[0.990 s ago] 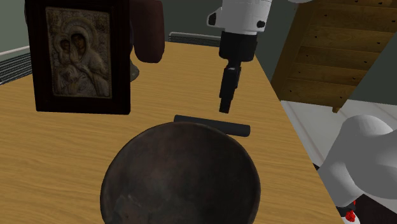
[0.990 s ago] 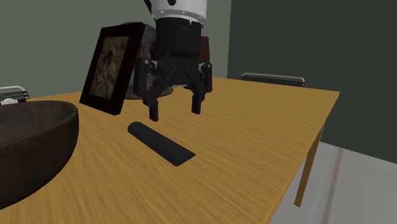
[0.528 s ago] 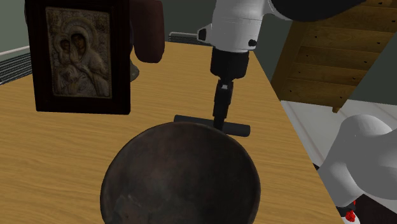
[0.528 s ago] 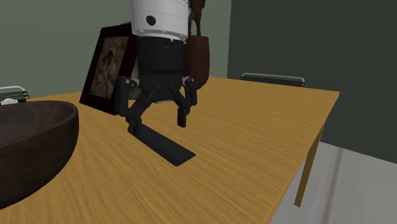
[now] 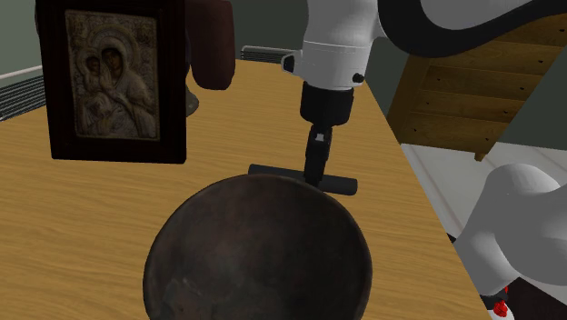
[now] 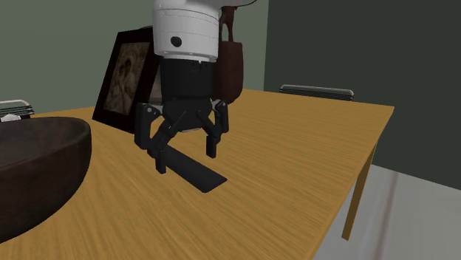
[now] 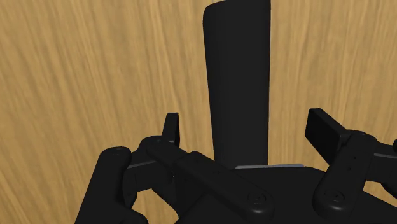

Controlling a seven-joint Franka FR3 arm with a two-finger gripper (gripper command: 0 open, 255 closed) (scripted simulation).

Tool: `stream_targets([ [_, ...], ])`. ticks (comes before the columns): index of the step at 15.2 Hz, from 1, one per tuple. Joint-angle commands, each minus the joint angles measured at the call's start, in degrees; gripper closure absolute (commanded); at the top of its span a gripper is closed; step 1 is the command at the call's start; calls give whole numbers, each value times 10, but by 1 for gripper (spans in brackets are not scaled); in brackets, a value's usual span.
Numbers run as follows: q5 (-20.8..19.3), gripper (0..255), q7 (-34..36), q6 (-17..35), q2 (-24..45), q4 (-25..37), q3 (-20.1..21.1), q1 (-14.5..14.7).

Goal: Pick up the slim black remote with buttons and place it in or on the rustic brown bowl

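1. Arm points straight down, gripper point(image 6: 185, 160) low over the table point(image 6: 295, 162), fingers apart on either side of the remote point(image 6: 201, 176), not touching it.
2. We see the bowl point(image 6: 44, 159) at the second exterior view's left, near the remote, frame point(image 6: 125, 77) upright behind.

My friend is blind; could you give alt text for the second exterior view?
A black gripper on a white arm hangs open astride a slim black remote lying flat on a wooden table. A dark brown bowl sits at the left edge, a framed picture behind.
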Motion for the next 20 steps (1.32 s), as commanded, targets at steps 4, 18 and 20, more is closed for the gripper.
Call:
stream_targets([
  [4, 0, 255, 0, 0, 0, 0, 0, 0],
  [18, -5, 255, 5, -45, 0, 45, -6, -2],
  [20, -7, 255, 6, -60, 1, 61, -8, -2],
])
